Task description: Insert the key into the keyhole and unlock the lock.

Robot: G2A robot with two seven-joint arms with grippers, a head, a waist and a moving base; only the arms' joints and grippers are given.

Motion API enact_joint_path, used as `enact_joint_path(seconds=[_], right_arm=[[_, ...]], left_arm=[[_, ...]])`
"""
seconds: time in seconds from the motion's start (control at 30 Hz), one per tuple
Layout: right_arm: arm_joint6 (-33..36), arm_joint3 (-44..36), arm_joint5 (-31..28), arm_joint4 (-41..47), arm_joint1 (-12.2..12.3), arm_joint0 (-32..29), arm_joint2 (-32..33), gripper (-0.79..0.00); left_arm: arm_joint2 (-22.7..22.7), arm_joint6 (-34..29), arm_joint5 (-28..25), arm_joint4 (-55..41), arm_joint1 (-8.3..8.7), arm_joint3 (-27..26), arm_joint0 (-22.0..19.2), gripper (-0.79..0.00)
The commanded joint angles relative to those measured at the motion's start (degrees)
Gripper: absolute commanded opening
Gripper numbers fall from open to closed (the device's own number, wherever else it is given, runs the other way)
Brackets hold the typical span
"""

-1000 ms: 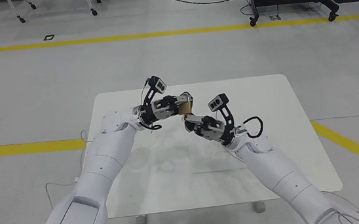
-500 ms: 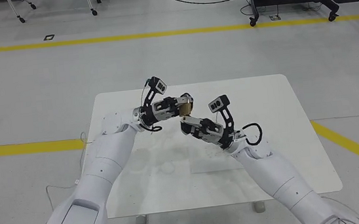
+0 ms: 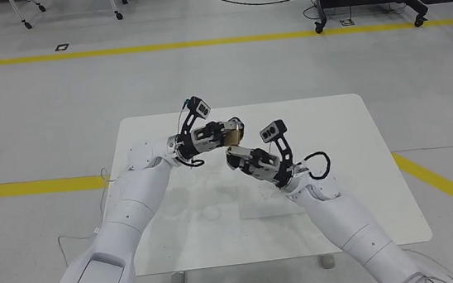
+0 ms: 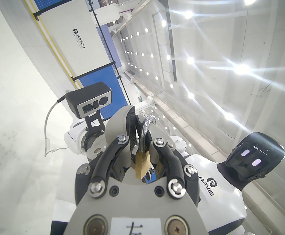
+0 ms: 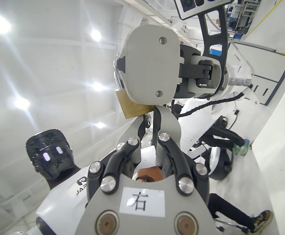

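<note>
Left claw [image 3: 229, 131]: clenched on the lock [image 4: 142, 163], with the shackle toward the fingertips.
Right claw [image 5: 151, 119]: fingers drawn close on the key [image 5: 147, 120], which is mostly hidden.
Key: just beside the lock's brass end; whether they touch cannot be told.
Lock: brass body and steel shackle, held in the air over the far half of the table [image 3: 350, 128].

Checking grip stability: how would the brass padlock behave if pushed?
The brass padlock looks rigid and probably heavy for its size. The left gripper pinches its smooth metal, so it may pivot or slip.
</note>
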Motion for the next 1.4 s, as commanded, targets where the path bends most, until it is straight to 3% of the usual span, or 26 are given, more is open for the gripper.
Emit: enact_joint_path(seconds=[0.0, 0.3, 0.57, 0.6, 0.63, 0.67, 0.8, 0.97, 1.1, 1.23, 1.37], right_arm=[[3.5, 0.8, 3.1, 4.8, -0.2, 0.2, 0.1, -0.785], [13.6, 6.3, 11.8, 16.4, -1.4, 2.2, 0.1, -0.785], [16.8, 8.8, 10.6, 14.3, -1.8, 3.3, 0.8, -0.785], [17.2, 9.0, 8.9, 11.8, -1.6, 3.5, 1.1, -0.539], [17.0, 8.8, 6.8, 9.3, -1.5, 3.5, 1.5, -0.157], [16.4, 8.5, 4.4, 6.3, -1.2, 3.5, 2.0, 0.0], [12.3, 5.5, -4.4, -6.3, 0.6, 0.7, 6.7, 0.0], [6.3, -5.2, -8.8, -20.0, 3.6, -7.7, 16.5, 0.0], [-4.4, -16.5, -11.2, -31.2, 5.6, -18.0, 28.2, 0.0], [-12.6, -26.9, -11.6, -33.7, 6.4, -28.0, 37.3, 0.0], [-13.7, -28.1, -11.8, -33.9, 6.5, -29.3, 38.4, 0.0]], left_arm=[[-0.2, 0.1, -0.1, 0.2, 0.1, -0.3, 0.0, -0.785], [-0.1, 1.9, -1.9, 2.7, 0.4, -2.3, 0.6, -0.785], [-0.1, 3.5, -3.5, 4.6, 0.85, -4.0, 1.3, -0.785], [-0.2, 3.6, -3.6, 4.7, 0.94, -3.8, 1.3, -0.785], [-0.3, 3.9, -3.8, 5.0, 1.01, -3.4, 1.3, -0.785], [-0.3, 4.2, -4.2, 5.3, 1.06, -3.2, 1.2, -0.785], [-0.8, 6.3, -6.2, 8.5, 1.5, -2.3, 0.6, -0.785], [0.0, 10.8, -6.3, 19.2, 2.26, -2.4, -0.5, -0.785], [3.9, 15.1, 2.4, 31.5, 2.26, -4.1, -1.1, -0.785], [9.6, 16.0, 13.2, 41.4, 1.47, -5.5, -1.6, -0.785], [15.4, 14.7, 24.7, 47.9, -0.01, -4.9, -3.0, -0.785]])
